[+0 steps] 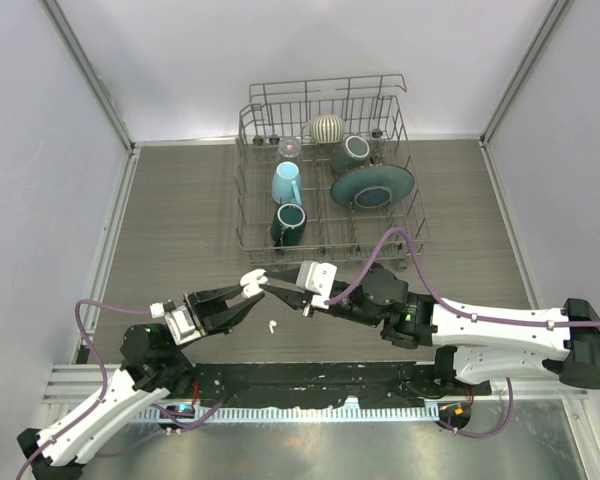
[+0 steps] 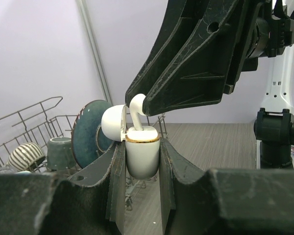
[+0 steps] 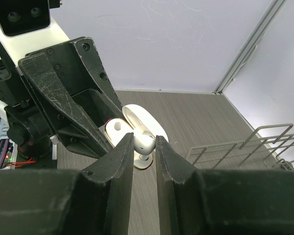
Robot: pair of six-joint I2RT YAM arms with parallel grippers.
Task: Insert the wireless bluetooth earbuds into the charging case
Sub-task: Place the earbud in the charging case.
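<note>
1. Holding the open charging case (image 2: 142, 155) upright, the left gripper (image 1: 246, 291) is clamped on its sides.
2. The right gripper (image 3: 144, 149) pinches one earbud (image 3: 143, 142), its stem at the case's opening.
3. The second earbud (image 1: 272, 326) lies on the table (image 1: 180, 220), near the left gripper.

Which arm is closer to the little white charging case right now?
Left. The left end effector is clamped on the charging case; the right end effector hangs just above its open top, pinching an earbud.
</note>
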